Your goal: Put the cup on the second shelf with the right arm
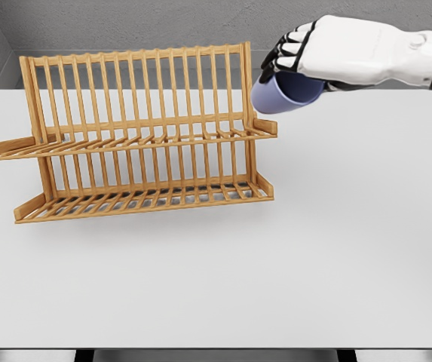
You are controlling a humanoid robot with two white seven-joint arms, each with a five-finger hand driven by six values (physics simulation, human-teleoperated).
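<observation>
White and bare at its near edge, the table (291,279) fills most of the head view. Farther back, on its left half, stands a wooden dish rack (144,136) with two slatted shelves — a lower shelf (144,200) resting on the table and an upper shelf (136,139) above it, backed by a row of upright bars. At the top right, the right arm reaches in from the picture's right edge, and the right hand (295,53) has its dark-tipped fingers curled over the rim of a pale blue cup (283,94). This cup is held in the air, tilted on its side — just beside the rack's upper right corner and a little above the upper shelf's right end.
</observation>
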